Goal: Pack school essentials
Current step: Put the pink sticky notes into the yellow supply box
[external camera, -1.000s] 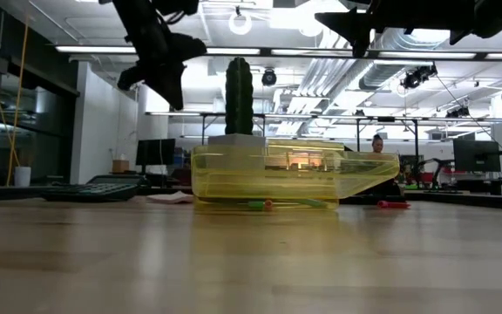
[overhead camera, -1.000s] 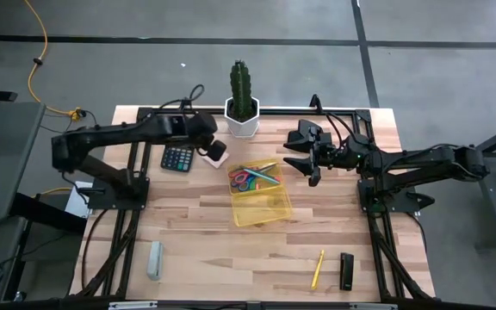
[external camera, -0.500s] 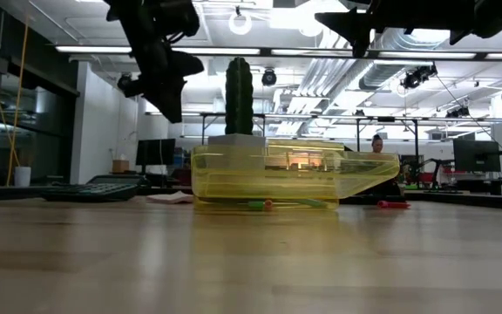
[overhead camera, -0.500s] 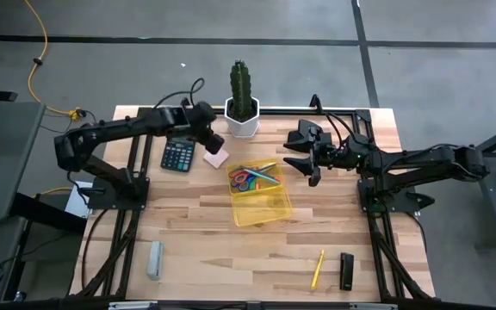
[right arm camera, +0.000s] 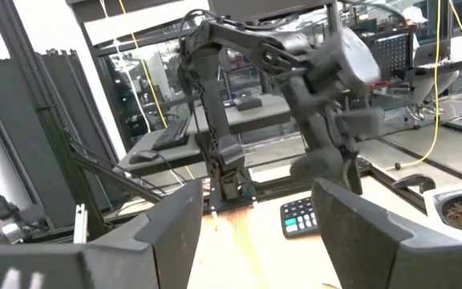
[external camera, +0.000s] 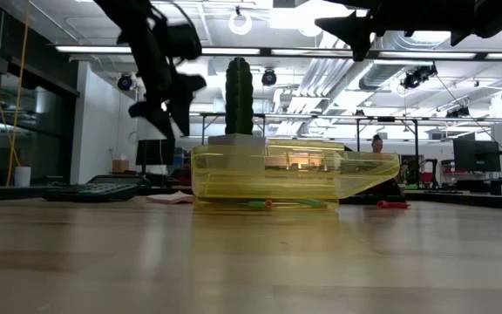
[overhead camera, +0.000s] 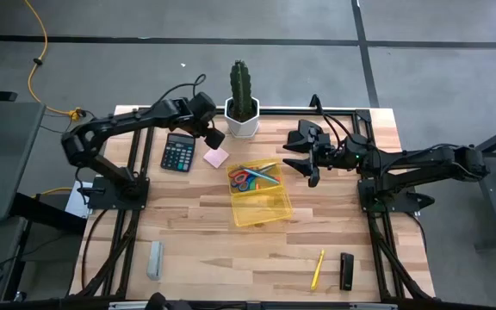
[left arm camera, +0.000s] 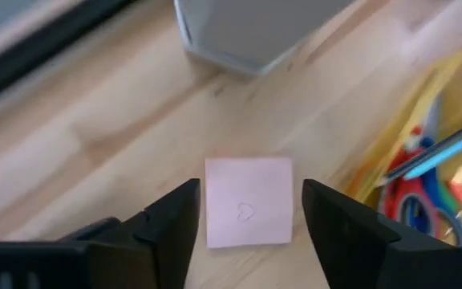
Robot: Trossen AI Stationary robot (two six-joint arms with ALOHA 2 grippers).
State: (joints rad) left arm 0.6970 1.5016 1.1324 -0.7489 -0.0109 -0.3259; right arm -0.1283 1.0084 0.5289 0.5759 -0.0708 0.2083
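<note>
Lying beside the yellow tray [overhead camera: 260, 206], the light, flimsy sticky-note pad [overhead camera: 216, 158] is being straddled by the open left gripper [overhead camera: 214, 138]; edges suit gripping.

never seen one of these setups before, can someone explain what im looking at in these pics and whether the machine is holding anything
This is a robot with two dark arms working at a wooden table. One picture looks straight down on the table, one looks level across the tabletop, and two come from cameras on the arms' wrists.

The left gripper hangs open above a pink sticky-note pad, which lies flat on the wood between its fingers in the wrist picture. It holds nothing. The right gripper waits open and empty beside the yellow tray.

The tray holds blue-handled and red-handled scissors and a light-blue pen. Also on the table are a black calculator, a potted cactus, a grey block, a yellow pencil and a small black object.
</note>
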